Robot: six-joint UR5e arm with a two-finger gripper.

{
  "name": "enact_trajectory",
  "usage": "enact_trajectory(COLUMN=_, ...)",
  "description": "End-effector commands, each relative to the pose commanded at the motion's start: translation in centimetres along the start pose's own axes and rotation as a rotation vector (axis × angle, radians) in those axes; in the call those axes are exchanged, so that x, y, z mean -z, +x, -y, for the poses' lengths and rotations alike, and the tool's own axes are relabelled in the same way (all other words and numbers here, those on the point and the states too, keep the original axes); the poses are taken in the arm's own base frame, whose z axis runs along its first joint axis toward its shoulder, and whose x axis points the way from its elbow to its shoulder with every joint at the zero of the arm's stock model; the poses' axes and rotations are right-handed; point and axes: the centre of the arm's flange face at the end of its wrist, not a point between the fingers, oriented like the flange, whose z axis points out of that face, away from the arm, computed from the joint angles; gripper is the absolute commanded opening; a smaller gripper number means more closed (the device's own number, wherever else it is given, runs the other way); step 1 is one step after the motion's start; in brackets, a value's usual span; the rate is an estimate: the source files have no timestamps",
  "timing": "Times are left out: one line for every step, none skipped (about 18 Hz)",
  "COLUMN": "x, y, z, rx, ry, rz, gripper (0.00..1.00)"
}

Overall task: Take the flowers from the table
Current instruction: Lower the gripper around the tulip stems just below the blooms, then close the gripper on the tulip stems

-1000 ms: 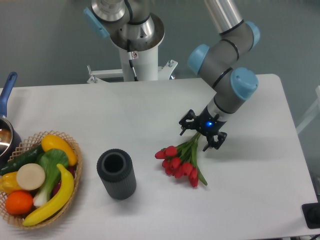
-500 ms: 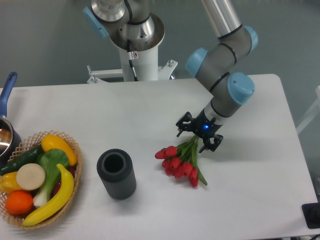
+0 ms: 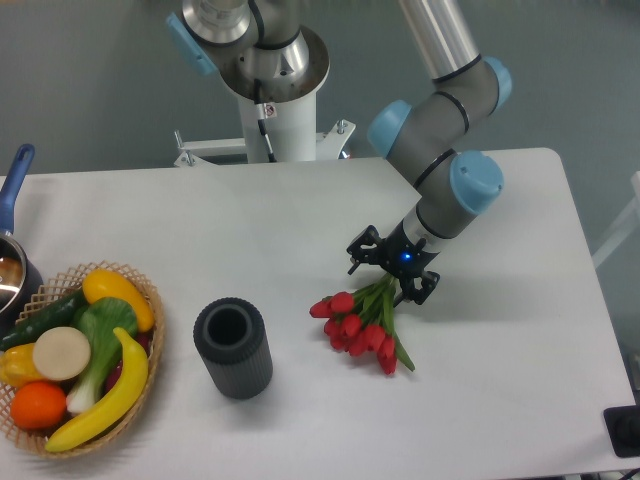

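The flowers [image 3: 362,326] lie flat on the white bench [image 3: 300,220], a little right of its middle, with the red heads bunched toward the near side and the green stems running up and to the right. The hand [image 3: 391,275] sits low over the stem end of the bunch, its two dark fingers spread apart, one on the left of the stems and one on the right, so that the stems pass between them; whether either finger touches the stems cannot be told from this view. A small blue light glows on the wrist just above the fingers. The grey arm with its pale blue joint caps rises from the hand toward the upper right and out of the top of the picture. To the left of the flowers, well apart from them, a dark ribbed cylinder [image 3: 233,348] stands upright with its open mouth facing up. At the near left edge of the bench is a wicker basket [image 3: 150,310] filled with colourful fruit and vegetables, and beside it, at the far left, part of a pot with a blue handle [image 3: 14,175] shows.
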Motion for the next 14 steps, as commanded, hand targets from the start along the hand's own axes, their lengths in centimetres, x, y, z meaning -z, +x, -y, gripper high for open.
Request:
enact_trajectory(x=-0.17, y=0.06, z=0.01, rx=0.000, ry=-0.001, rz=-0.003, gripper=0.86)
enact_trajectory(x=-0.18, y=0.06, z=0.01, rx=0.000, ry=-0.001, rz=-0.003, gripper=0.83)
enact_trajectory(x=-0.10, y=0.08, z=0.03, rx=-0.004, ry=-0.001, rz=-0.002, gripper=0.82)
enact_trajectory(x=-0.06, y=0.04, z=-0.04, rx=-0.002, ry=0.000, rz=-0.001, gripper=0.79)
enact_trajectory(x=-0.02, y=0.11, z=0.06, rx=-0.006, ry=0.000, rz=-0.001, gripper=0.77)
enact_trajectory(x=0.01, y=0.06, z=-0.01, rx=-0.005, ry=0.000, rz=0.000, gripper=0.73)
enact_trajectory(x=0.01, y=0.06, z=-0.01, rx=-0.005, ry=0.000, rz=0.000, gripper=0.69)
enact_trajectory(x=-0.05, y=0.10, z=-0.05, rx=-0.006, ry=0.000, rz=-0.001, gripper=0.68)
enact_trajectory(x=-0.17, y=0.18, z=-0.12, rx=-0.006, ry=-0.001, rz=-0.004, gripper=0.68)
enact_trajectory(x=-0.04, y=0.15, z=-0.15, rx=-0.006, ry=0.000, rz=-0.001, gripper=0.67)
enact_trajectory(x=0.24, y=0.15, z=-0.22, rx=-0.004, ry=0.002, rz=0.003, gripper=0.63)
enact_trajectory(x=0.24, y=0.15, z=-0.22, rx=-0.003, ry=0.002, rz=0.003, gripper=0.61)
enact_trajectory(x=0.24, y=0.15, z=-0.22, rx=-0.001, ry=0.002, rz=0.003, gripper=0.59)
enact_trajectory(x=0.18, y=0.18, z=-0.25, rx=0.004, ry=0.001, rz=0.001, gripper=0.57)
